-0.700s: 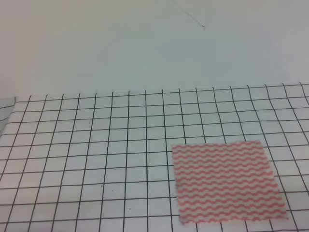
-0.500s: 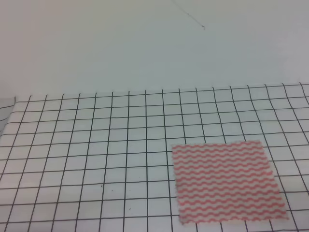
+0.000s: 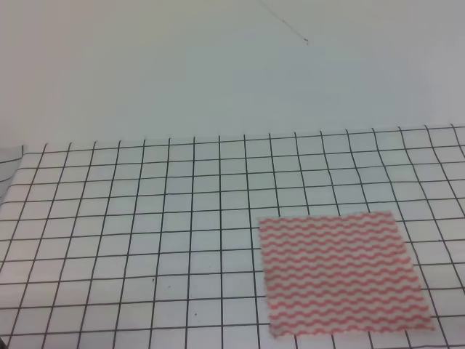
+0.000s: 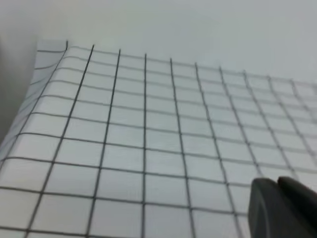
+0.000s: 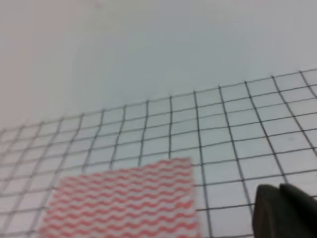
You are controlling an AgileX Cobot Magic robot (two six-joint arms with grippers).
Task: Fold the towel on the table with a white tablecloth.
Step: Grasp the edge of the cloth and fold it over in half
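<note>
One pink-striped towel [image 3: 340, 273] lies flat and unfolded on my gridded white tablecloth [image 3: 145, 240], right of centre on the counter. Only dark corners of the left gripper [image 4: 285, 208] and right gripper [image 5: 285, 213] show; I cannot tell their state.

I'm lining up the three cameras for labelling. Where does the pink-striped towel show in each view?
Exterior high: the towel lies flat at lower right, on the white tablecloth.
Left wrist: not in it; only grid cloth and a dark tool part at lower right.
Right wrist: lower left to centre, cut by the bottom edge, with a dark tool part at lower right.
Shared landmark: the tablecloth's black grid lines and its far edge.
</note>
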